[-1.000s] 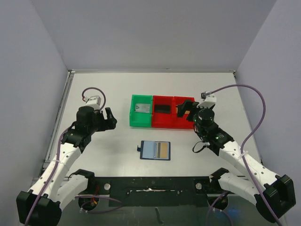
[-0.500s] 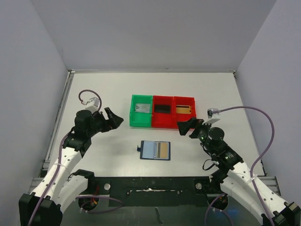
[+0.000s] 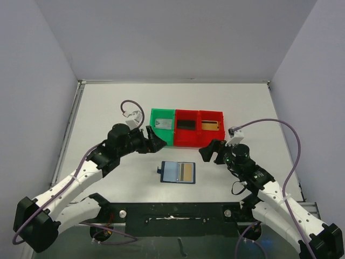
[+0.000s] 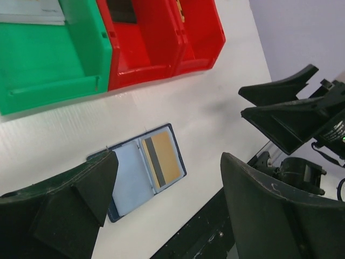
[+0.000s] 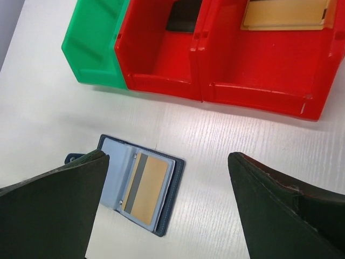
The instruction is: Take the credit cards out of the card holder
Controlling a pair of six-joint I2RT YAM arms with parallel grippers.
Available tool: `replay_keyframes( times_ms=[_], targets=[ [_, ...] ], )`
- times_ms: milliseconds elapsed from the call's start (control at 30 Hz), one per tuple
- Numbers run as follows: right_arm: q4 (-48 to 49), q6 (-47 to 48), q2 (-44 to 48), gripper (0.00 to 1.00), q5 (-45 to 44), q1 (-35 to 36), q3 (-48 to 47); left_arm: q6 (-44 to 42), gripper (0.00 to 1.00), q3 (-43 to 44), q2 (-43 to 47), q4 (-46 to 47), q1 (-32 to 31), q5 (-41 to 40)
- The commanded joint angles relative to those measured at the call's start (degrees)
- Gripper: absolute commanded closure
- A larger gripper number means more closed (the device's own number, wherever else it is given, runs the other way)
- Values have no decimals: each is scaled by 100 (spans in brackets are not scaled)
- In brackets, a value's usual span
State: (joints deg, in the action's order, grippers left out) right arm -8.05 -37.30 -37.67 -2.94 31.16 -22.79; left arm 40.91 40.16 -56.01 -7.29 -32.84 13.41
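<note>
The card holder [image 3: 178, 172] lies open and flat on the bench [image 3: 108, 102], near the arm bases, its long axis running left to right. One gold-orange card [image 3: 187, 172] with a dark stripe sits in its right-hand leaf, the card's length pointing away from the arms. The left leaf shows only a pale pocket.

Both tools hang with fingers spread, holding nothing. The left tool [image 3: 155, 141] is beyond and left of the holder, just before the green tray [image 5: 91, 59]; the right tool [image 3: 209, 152] is beyond and right. The holder lies between them, back toward the bases. The right tool looks nearer the loaded leaf, so the pull likely falls to it.

A silver-grey card [image 3: 163, 124] lies in the green tray, and a black card [image 3: 186, 124] and another gold card [image 5: 285, 13] lie in the red trays [image 5: 259, 91].
</note>
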Motion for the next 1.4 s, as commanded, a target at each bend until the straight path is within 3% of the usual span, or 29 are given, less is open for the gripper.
replay_keyframes(
  times_ms=[0,167,333,500,800,933,1133,1367],
  targets=[
    [142,-120,-274,2,545,11,-154,-161,25,161,-326,550,-622,-468],
    [166,-679,-484,2,935,136,87,-94,32,-105,-752,1315,-979,-512],
    [440,-1307,-545,13,731,313,330,144,39,-119,-1288,1434,-1079,-388],
    [857,-1601,-1085,22,790,341,203,314,39,-561,-1358,1605,-1063,-281],
    [234,-1322,-2717,34,679,897,-760,695,44,-845,-1441,1902,-993,-271],
    [402,-1266,-3133,39,781,1069,-1007,749,46,-824,-1493,1786,-965,-331],
    [702,-1282,-3283,45,975,1125,-996,735,55,-749,-1698,1871,-976,-140],
    [1020,-845,-3876,50,1723,889,-590,850,56,-662,-1937,1843,-1033,73]
  ],
)
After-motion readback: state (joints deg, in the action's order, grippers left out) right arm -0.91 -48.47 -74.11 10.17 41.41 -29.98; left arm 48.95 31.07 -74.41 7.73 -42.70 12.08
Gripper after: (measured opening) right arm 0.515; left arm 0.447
